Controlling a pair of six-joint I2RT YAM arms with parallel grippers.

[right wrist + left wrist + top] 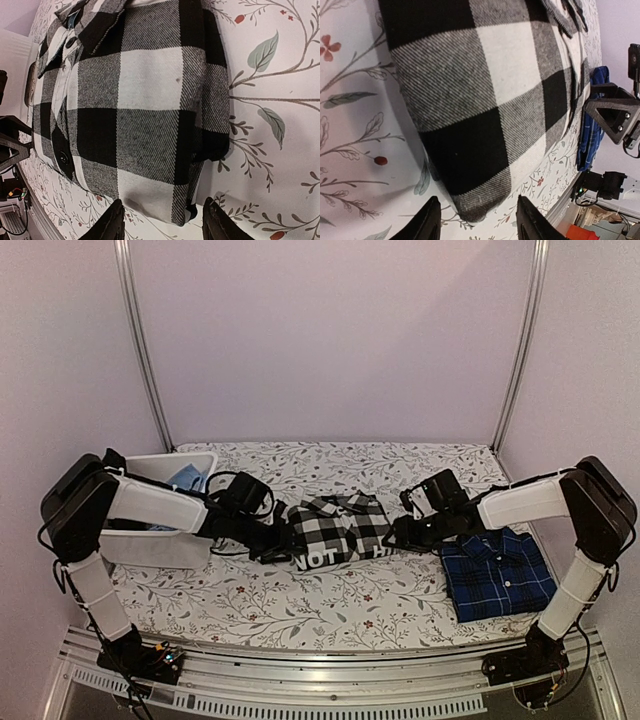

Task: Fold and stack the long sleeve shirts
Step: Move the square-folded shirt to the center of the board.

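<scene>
Left hand point(283, 540) unclenched, straddling check shirt point(338, 528) left edge. I count two hands, two shirts. Check shirt folded mid-counter point(300, 602), between hands. Right hand point(393, 537) unclenched, straddling its right edge. Navy plaid shirt point(497, 575) folded far right.

On the table point(330, 612), 1 folded shirt point(338, 528) lies at centre between the left gripper point(281, 537) and right gripper point(395, 534); a 2nd shirt point(497, 575) lies to its right, a bin point(150, 545) far left

The checked shirt point(485, 100) runs off both wrist views.
</scene>
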